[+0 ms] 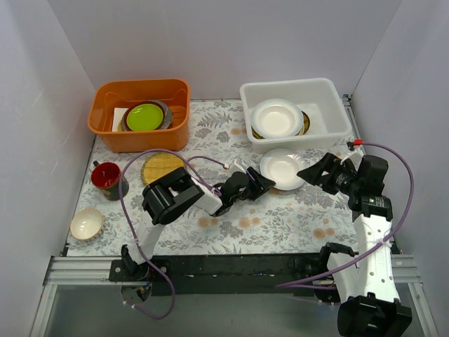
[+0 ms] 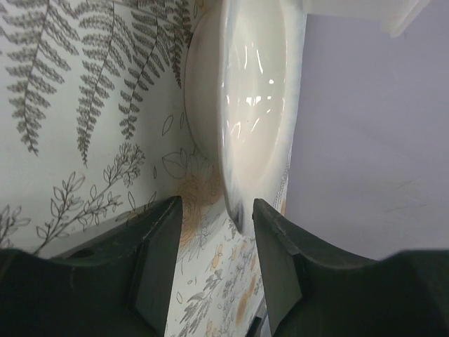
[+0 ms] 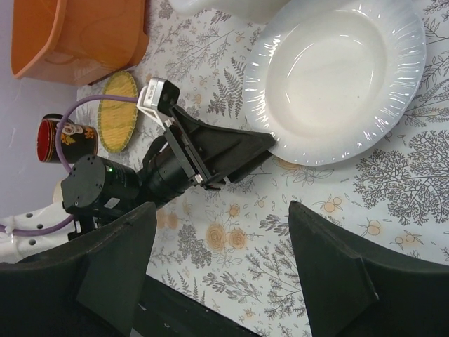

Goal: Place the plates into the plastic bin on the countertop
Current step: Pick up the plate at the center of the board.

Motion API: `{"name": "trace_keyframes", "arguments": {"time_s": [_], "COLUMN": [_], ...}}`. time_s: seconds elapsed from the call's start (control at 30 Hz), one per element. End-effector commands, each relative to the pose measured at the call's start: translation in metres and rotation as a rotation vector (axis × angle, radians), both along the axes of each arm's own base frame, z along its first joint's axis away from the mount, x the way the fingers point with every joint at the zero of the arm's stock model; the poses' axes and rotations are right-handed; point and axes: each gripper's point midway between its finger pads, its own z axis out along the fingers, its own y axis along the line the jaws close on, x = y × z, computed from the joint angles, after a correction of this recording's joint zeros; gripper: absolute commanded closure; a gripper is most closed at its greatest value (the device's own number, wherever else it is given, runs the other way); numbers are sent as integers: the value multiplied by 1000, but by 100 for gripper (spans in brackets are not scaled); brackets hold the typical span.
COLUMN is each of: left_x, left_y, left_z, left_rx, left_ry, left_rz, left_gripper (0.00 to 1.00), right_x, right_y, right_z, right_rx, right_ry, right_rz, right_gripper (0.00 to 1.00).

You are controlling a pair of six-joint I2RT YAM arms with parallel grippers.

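A white plate (image 1: 282, 168) lies on the fern-print countertop (image 1: 266, 217), just in front of the plastic bin (image 1: 330, 91). My left gripper (image 1: 263, 184) is open, and the plate's near rim (image 2: 242, 203) sits between its jaws with gaps on both sides. My right gripper (image 1: 312, 174) is open and empty, hovering by the plate's right edge. In the right wrist view the plate (image 3: 337, 77) lies beyond that gripper (image 3: 223, 210), with the left gripper (image 3: 238, 151) at its rim. The bin holds another white plate (image 1: 277, 117) on a mustard yellow one (image 1: 304, 125).
A woven straw-yellow plate (image 1: 161, 167) lies left of the left arm. A red mug (image 1: 106, 177) and a cream bowl (image 1: 87, 223) are at the far left. An orange tub (image 1: 139, 137) at the back left holds a lime-green plate (image 1: 144, 116) on grey dishes.
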Motion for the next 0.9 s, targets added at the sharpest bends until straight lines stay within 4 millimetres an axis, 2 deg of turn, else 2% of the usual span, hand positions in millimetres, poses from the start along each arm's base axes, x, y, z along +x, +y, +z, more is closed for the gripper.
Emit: {"name": "trace_keyframes", "arguments": {"time_s": [0.0, 0.1, 0.27, 0.4, 0.5, 0.57, 0.63, 0.73, 0.87], "left_x": [14, 25, 33, 38, 36, 31, 29, 24, 18], "left_y": [4, -1, -9, -9, -8, -2, 0, 6, 13], "left_z": [-14, -13, -22, -25, -22, -27, -23, -24, -17], "left_rx": [-87, -98, -87, -83, -97, -95, -114, -108, -111], "left_ry": [143, 153, 171, 176, 167, 173, 165, 172, 154], "left_rz": [79, 78, 67, 68, 65, 65, 65, 69, 56], "left_gripper": [54, 54, 58, 69, 76, 84, 93, 100, 100], "right_x": [-4, -5, -5, -7, -9, -9, -9, -10, -12], "right_y": [1, 2, 2, 2, 2, 3, 3, 3, 2], "right_z": [-2, -6, -10, -15, -18, -20, -20, -21, -24], "right_rx": [-9, -9, -9, -14, -14, -10, -7, -6, -15], "right_ry": [-19, -8, 0, 10, 13, 18, 18, 19, 24], "right_rz": [20, 24, 28, 30, 30, 32, 30, 30, 23], "right_gripper": [17, 17, 18, 18, 18, 18, 18, 18, 18]}}
